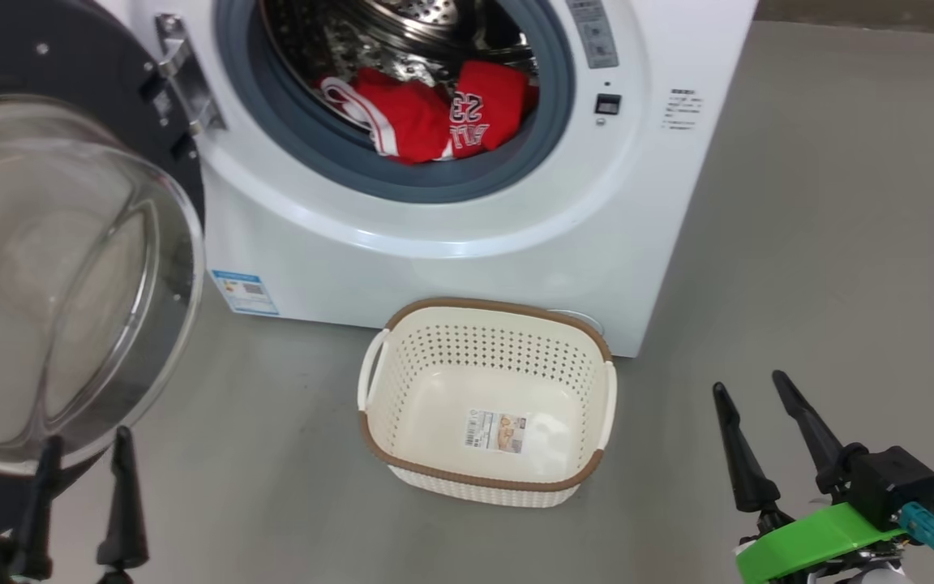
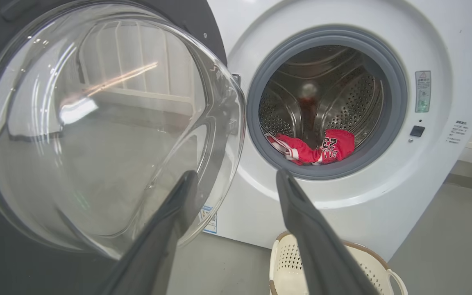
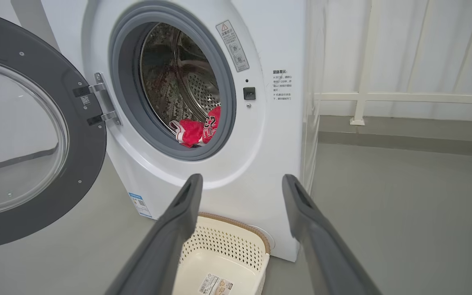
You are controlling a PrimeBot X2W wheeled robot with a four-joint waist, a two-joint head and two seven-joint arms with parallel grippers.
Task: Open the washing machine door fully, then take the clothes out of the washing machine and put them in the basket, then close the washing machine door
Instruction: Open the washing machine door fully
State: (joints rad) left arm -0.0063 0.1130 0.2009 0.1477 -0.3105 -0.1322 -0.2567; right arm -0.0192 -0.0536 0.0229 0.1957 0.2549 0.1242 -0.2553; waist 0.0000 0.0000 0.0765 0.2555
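Both left gripper (image 1: 84, 442) and right gripper (image 1: 749, 385) hang open, empty. With the washing machine door (image 1: 70, 276) wide at left, reaching far inside for the clothes (image 1: 418, 113) likely comes next.

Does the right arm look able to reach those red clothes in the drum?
Probably yes. The door stands wide open to the left, the clothes lie near the front lip of the drum, and the right gripper is open and empty. The basket sits lower.
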